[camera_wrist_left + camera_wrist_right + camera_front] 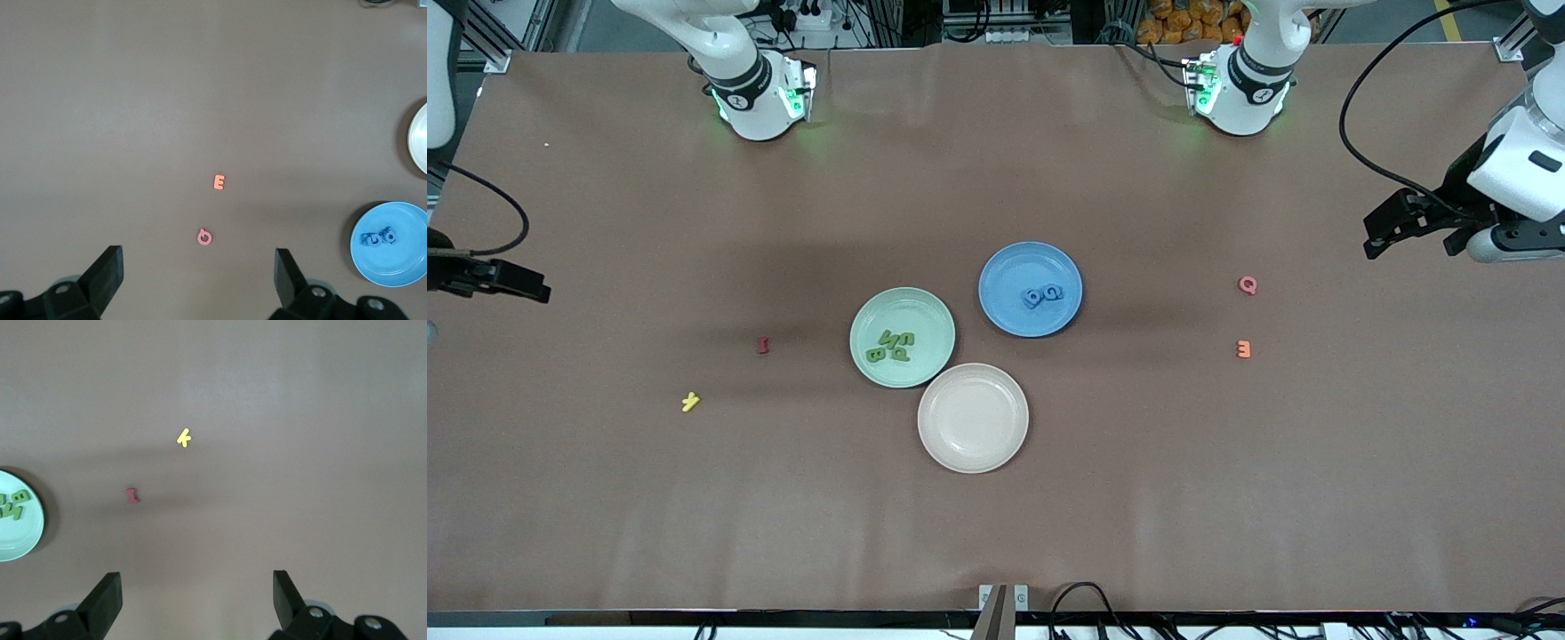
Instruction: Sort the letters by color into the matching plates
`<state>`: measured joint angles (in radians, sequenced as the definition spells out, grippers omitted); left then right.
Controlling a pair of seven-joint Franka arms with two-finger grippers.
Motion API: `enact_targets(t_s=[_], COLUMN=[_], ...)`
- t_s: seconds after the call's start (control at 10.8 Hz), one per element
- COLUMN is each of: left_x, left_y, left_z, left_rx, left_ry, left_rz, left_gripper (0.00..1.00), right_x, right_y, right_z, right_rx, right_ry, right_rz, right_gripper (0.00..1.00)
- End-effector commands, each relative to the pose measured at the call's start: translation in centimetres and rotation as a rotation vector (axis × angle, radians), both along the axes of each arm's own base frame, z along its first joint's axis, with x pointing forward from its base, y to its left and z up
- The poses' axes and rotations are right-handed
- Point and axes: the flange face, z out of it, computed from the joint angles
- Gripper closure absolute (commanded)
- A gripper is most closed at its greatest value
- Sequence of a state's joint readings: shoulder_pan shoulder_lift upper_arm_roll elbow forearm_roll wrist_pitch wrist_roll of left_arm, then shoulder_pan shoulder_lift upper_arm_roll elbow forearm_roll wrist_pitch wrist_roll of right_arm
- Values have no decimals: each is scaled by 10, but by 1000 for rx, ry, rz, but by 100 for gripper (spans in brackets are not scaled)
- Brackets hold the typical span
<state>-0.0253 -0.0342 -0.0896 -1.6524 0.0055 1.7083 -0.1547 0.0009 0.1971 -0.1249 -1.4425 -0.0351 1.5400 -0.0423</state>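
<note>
The pale green plate (921, 312) holds several green letters (891, 346) and lies mid-table; it also shows in the right wrist view as the green plate (17, 540) with green letters (15, 505). Beside it, farther from the front camera, the blue plate (1009, 268) holds a small cluster of blue letters (1043, 294). The left wrist view shows the blue plate (393, 267) and blue letters (378, 237) too. My left gripper (1383, 233) (198, 260) hangs open and empty over the table's left-arm end. My right gripper (516, 280) (196, 581) hangs open and empty over the right-arm end.
A beige plate (973, 417) touches the green one, nearer the front camera. A pink letter (1248, 284) and an orange letter (1243, 349) lie toward the left arm's end. A red letter (763, 345) and a yellow letter (690, 402) lie toward the right arm's end.
</note>
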Motion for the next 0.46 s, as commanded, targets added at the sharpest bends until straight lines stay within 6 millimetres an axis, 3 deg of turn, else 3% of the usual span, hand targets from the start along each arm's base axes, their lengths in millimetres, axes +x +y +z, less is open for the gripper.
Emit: enact_targets(t_s=[0.0, 0.09, 0.37], left_x=[-24, -25, -24], left_y=[7, 8, 9], left_z=[15, 13, 13], left_rx=[3, 3, 4], left_ry=[17, 20, 17], left_rz=[6, 7, -3], left_gripper=[0, 0, 0], right_x=[-14, -20, -23], right_y=[4, 8, 21], right_z=[38, 50, 59], right_rx=[-1, 3, 5], right_ry=[-18, -42, -74], right_rz=[-30, -66, -75], right_gripper=[0, 0, 0])
